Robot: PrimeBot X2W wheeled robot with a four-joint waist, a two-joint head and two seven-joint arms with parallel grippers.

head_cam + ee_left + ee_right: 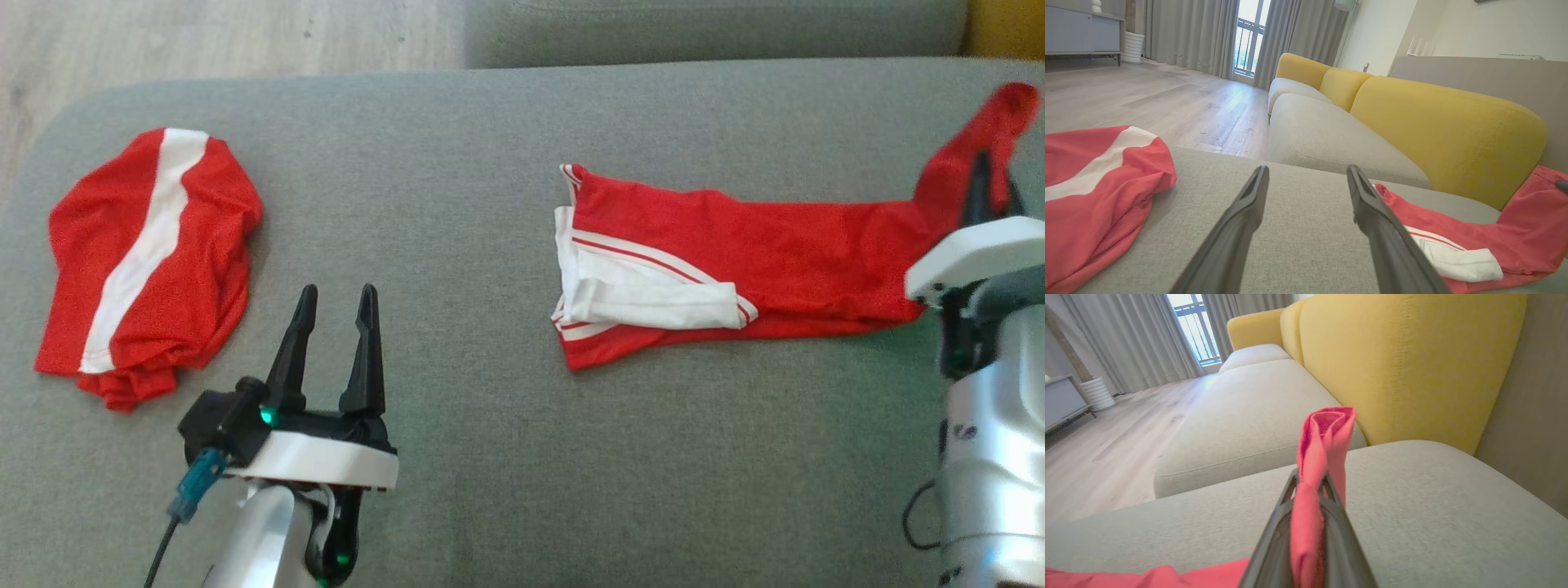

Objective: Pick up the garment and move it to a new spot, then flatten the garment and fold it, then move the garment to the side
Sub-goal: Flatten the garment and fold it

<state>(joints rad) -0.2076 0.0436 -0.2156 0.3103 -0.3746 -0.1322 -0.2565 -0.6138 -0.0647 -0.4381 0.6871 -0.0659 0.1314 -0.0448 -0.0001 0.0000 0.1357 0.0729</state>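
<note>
The red garment [784,253] with white trim lies stretched across the right half of the grey cushion [457,147], its white-edged end folded over toward the middle. At the far right my right gripper [984,184] is shut on the garment's end, which is lifted off the cushion. In the right wrist view a red fold [1325,433] sticks up out of the closed right gripper [1309,477]. My left gripper [339,290] hovers open and empty at the lower left, between the two cloths. Past the left gripper [1307,168], the garment [1515,241] lies to the right.
A second red cloth with a white stripe [147,261] lies bunched at the cushion's left end, also at the left [1094,192]. Yellow backrests [1445,130] stand behind the seat. Wooden floor [204,41] lies beyond the far left edge.
</note>
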